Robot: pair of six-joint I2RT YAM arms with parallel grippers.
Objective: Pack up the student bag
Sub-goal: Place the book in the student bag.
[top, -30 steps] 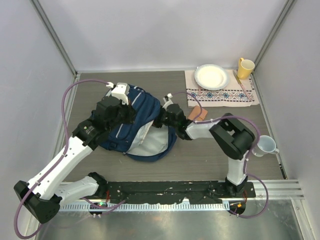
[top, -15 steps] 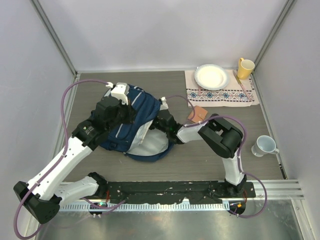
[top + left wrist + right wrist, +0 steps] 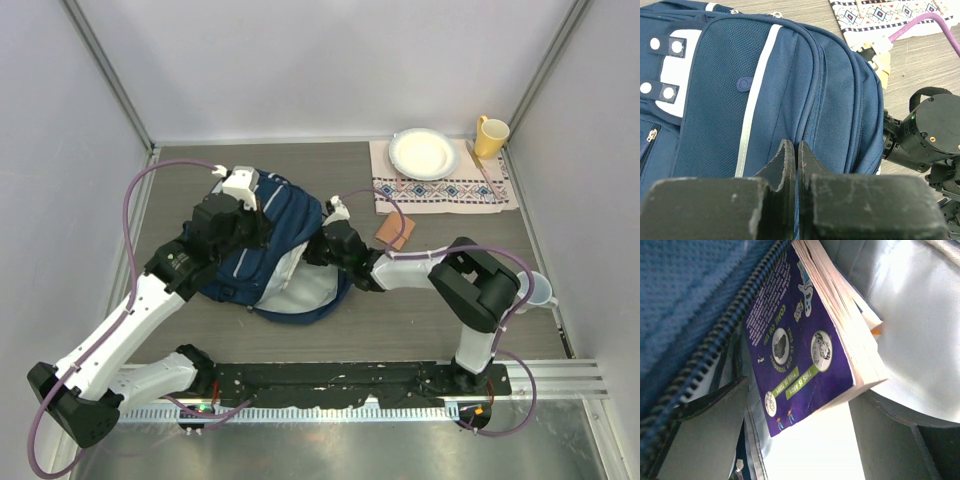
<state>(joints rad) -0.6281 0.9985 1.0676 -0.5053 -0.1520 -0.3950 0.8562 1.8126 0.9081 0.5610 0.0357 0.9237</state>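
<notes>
The navy student bag (image 3: 285,212) lies on the table with its main compartment unzipped toward the right. My left gripper (image 3: 256,224) sits on top of it, its jaws pressed together on a fold of blue fabric by the zipper (image 3: 796,150). In the right wrist view my right gripper (image 3: 800,440) is inside the bag's mouth, between the blue zip edge (image 3: 715,345) and the pale grey lining (image 3: 912,315). Its fingers stand wide apart. A purple-covered book (image 3: 795,340) lies inside between them, touching neither finger.
A patterned cloth (image 3: 445,188) at the back right carries a white plate (image 3: 424,153) and a yellow cup (image 3: 490,135). A small brown item (image 3: 394,230) lies just right of the bag. A white mug (image 3: 535,290) stands at the right edge behind my right arm's elbow.
My right gripper has opened and let go of the purple book inside the bag; its arm pushed into the bag and then drew back slightly. The left arm has held still.
</notes>
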